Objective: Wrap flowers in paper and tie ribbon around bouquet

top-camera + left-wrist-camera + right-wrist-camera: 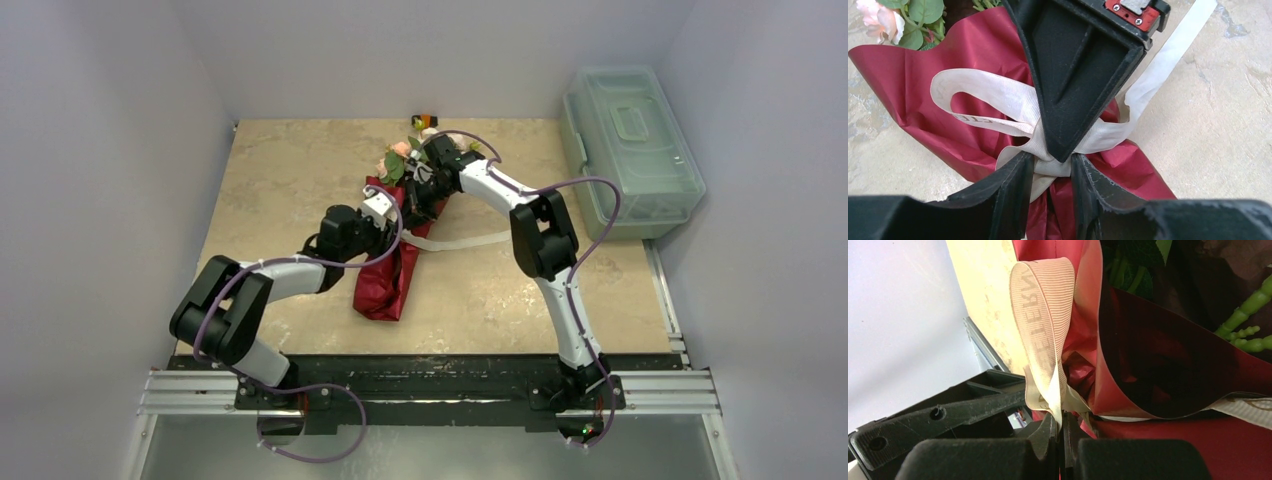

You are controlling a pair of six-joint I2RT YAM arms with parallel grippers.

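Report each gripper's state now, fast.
Left gripper: jaws flank the ribbon knot; grip cannot be told.
Right gripper: closed, pinching the ribbon loop.

Pale grey walls (100, 150), beige marbled tabletop (280, 180), clear lidded plastic box (630, 150), metal rail (450, 392)
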